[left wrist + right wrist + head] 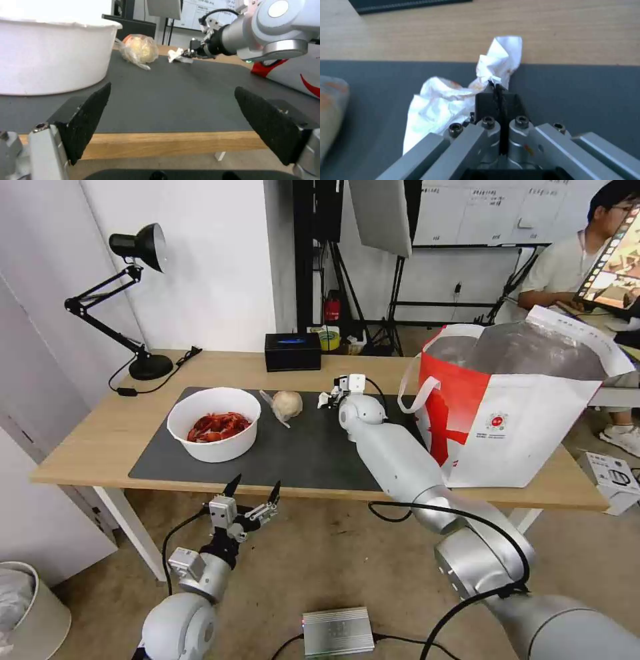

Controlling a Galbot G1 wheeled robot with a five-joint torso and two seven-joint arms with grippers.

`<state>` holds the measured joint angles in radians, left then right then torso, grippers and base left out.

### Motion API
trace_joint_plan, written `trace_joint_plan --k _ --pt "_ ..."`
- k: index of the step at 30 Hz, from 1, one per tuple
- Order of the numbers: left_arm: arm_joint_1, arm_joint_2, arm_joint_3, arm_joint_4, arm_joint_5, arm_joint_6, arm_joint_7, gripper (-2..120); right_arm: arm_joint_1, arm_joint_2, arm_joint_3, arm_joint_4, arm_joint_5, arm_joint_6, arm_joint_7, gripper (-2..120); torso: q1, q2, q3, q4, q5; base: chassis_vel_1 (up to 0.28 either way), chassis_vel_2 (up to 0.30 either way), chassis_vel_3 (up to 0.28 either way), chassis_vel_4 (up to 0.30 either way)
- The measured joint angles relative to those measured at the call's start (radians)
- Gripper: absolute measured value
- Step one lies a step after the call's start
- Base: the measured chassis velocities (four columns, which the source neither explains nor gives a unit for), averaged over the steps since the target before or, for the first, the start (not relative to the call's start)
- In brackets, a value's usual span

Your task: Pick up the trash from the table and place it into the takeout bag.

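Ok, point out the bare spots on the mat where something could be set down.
Free: the near mat strip between the bowl and the takeout bag. Crowded: the far edge, where the wrapped lump, the tissue pinched by the right gripper, and the arm sit.

— What sort of room am I in?
— A studio or lab. Beyond my fingers, past the wooden table (100, 437), stand black light stands (347, 287) and a softbox panel (380, 213) against white walls.
— Anything else?
— A whiteboard (480, 210) farther back, and a power box (337, 631) on the floor below.
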<state>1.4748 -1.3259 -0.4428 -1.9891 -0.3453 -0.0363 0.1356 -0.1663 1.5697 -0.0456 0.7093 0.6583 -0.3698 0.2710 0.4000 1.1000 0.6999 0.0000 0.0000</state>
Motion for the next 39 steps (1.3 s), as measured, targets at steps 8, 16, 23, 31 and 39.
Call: trace_joint_plan --k 8,16,23,31,39 --pt "-0.004 0.001 0.004 0.003 0.001 -0.001 0.000 100 -0.009 0.000 -0.007 0.034 -0.004 0.040 -0.021 0 0.000 0.000 0.000 0.0000 0.0000 0.000 0.000 0.000 0.000" --pt "-0.008 0.007 0.003 0.005 -0.001 -0.001 0.000 100 -0.009 -0.001 -0.015 0.081 -0.010 0.047 -0.022 0 0.000 0.000 0.000 0.0001 0.0000 0.000 0.000 0.000 0.000" --pt "-0.014 0.009 0.000 0.013 -0.002 -0.003 0.000 100 -0.030 -0.037 -0.026 0.187 -0.029 0.056 -0.017 0 0.000 0.000 0.000 0.0000 0.0000 0.000 0.000 0.000 0.000" --pt "-0.018 0.017 -0.001 0.019 -0.006 -0.004 0.000 100 -0.056 -0.106 -0.051 0.319 -0.039 0.098 -0.023 0 0.000 0.000 0.000 0.0000 0.0000 0.000 0.000 0.000 0.000" --pt "-0.019 0.022 -0.008 0.022 -0.010 -0.006 0.000 100 -0.117 -0.175 -0.084 0.486 -0.057 0.155 -0.028 0 0.000 0.000 0.000 -0.0001 0.0001 0.000 0.000 0.000 0.000"
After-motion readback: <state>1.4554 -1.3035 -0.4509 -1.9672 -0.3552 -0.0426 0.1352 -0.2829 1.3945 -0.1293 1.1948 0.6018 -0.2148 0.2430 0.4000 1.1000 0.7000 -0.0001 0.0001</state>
